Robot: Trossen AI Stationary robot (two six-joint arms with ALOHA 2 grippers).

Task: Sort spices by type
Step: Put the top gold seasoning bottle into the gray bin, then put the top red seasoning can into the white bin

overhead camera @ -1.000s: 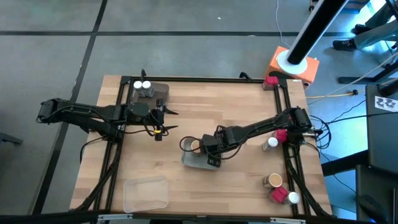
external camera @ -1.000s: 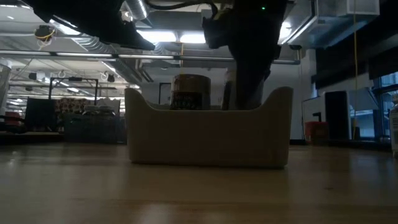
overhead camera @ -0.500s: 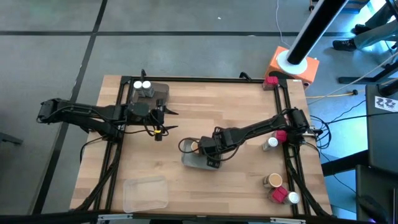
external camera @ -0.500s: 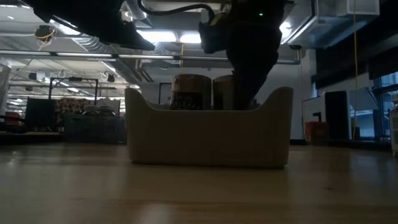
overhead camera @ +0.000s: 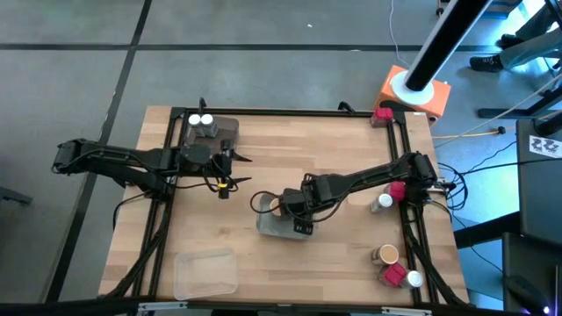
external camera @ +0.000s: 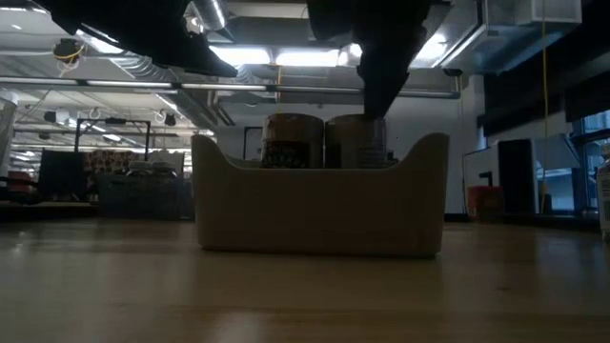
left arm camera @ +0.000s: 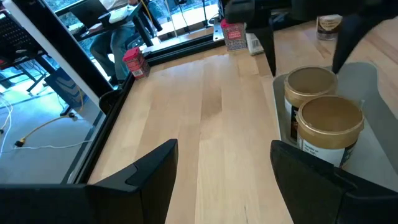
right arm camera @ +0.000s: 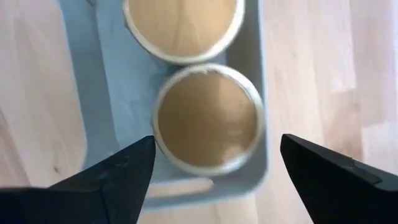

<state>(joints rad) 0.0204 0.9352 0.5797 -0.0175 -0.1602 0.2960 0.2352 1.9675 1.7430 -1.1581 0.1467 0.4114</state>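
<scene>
I see two tan-lidded jars (right arm camera: 207,117) side by side in grey tray (overhead camera: 274,227) mid-table, nearer front edge. Right gripper (right arm camera: 211,167) above them, fingers apart, holding nothing. Low view shows jar labels over tray wall; high view hides jars under arm. Left gripper (left arm camera: 221,168) near left edge, fingers apart, empty. White-capped jars (overhead camera: 200,121) in tray at back-left corner; more spices along right edge.
</scene>
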